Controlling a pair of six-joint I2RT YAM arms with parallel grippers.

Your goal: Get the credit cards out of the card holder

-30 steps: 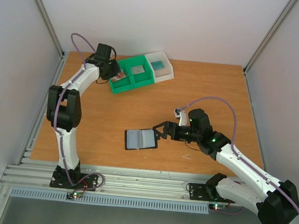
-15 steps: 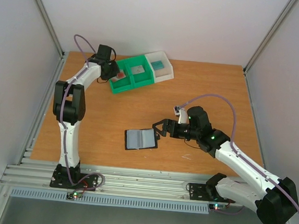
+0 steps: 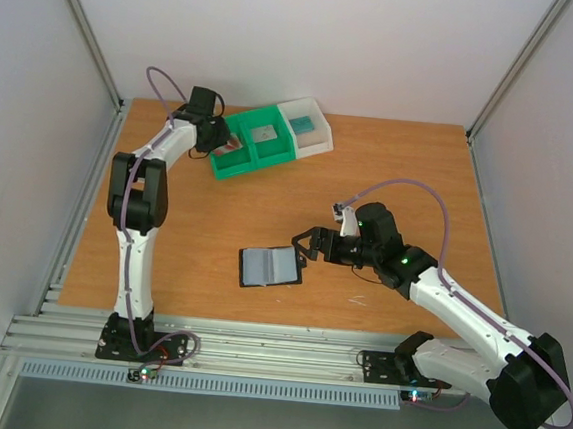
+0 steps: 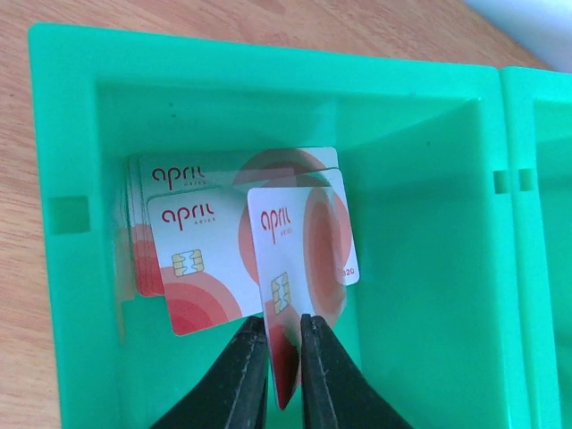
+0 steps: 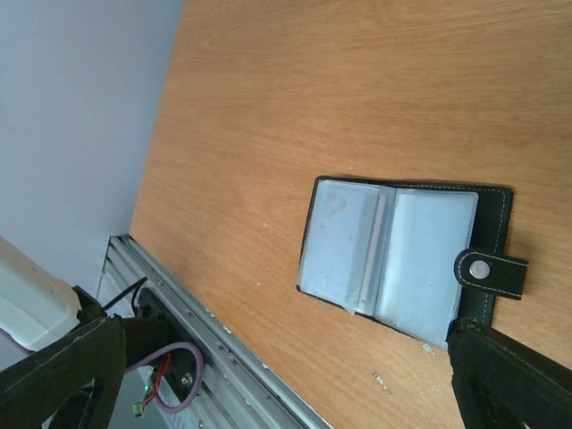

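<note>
Jaws of the left gripper (image 4: 284, 340) are drawn narrow and pinch 1 credit card (image 4: 299, 241) by its lower edge, holding it upright inside the end compartment of the green bin (image 4: 268, 67). Held this way, the card hangs just in front of a small stack of cards (image 4: 192, 259) lying flat on the compartment floor, which suggests it is about to be let go so that it drops onto the pile. The grip takes only the card's edge, so the card tilts a little and could land leaning on the wall instead of flat. Over on the table (image 3: 400, 174), the right gripper (image 3: 304, 248) has its 2 fingers spread wide and holds nothing. It hovers above the clasp tab (image 5: 487, 271) side of the card holder (image 5: 393, 255), probably placed there to steady the holder for the next pull. The holder lies spread open near the middle of the table, pockets up, well apart from the bin. A pale strip shows along its fold, but whether any cards are left in the grey-blue pockets I cannot tell. By my reading the task is well along, with several cards already in the bin and this 1 on its way down.
</note>
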